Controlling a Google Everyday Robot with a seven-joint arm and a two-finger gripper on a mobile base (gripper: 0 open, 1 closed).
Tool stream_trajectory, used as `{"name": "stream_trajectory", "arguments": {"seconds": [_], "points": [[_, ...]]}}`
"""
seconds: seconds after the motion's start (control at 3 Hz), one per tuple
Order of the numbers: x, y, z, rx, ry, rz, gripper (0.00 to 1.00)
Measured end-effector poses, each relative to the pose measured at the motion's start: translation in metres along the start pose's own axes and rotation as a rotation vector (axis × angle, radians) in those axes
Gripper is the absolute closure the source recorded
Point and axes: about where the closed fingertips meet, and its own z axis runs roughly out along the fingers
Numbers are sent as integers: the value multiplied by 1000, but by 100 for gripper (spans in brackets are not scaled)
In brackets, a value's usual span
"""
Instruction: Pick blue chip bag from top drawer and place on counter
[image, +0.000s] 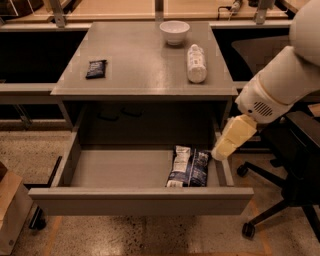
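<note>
I have the gripper (220, 152) hanging over the right-hand wall of the open top drawer (120, 169), toward that wall's back half. Whether it is released or clenched I cannot tell from here; only its pale yellow, rounded casing shows, and it carries nothing I can make out.

The blue chip bag (187, 166) lies flat on the drawer floor in the drawer's right front part, close against the right wall. From the gripper it lies just to the left and lower down, with its rear end nearest the tip. Its long axis runs roughly front to back in the drawer, leaning a little. So I judge the next move to be a short drop inward and down, with the closing direction set across the bag's narrow width.

The bag is crinkled foil, dark blue with white panels. It looks puffy and soft, and I expect it to crumple under a squeeze and slide on the smooth grey floor. The drawer walls are low and hard.

The counter (145, 60), flat matte grey, sits above the drawer's back. On it are a white plastic bottle (196, 63) lying on its side, a white bowl (174, 31) and a small dark packet (96, 68).
</note>
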Motion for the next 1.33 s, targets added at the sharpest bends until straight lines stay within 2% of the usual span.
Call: {"name": "stream_trajectory", "arguments": {"seconds": [0.33,0.67,1.0,1.33], "points": [[-12,8,53,-3,25,53,0],[-11,8,57,6,28,79,0],[-3,7,70,-17,46,122,0],[-20,7,108,-48,21,177,0]]}}
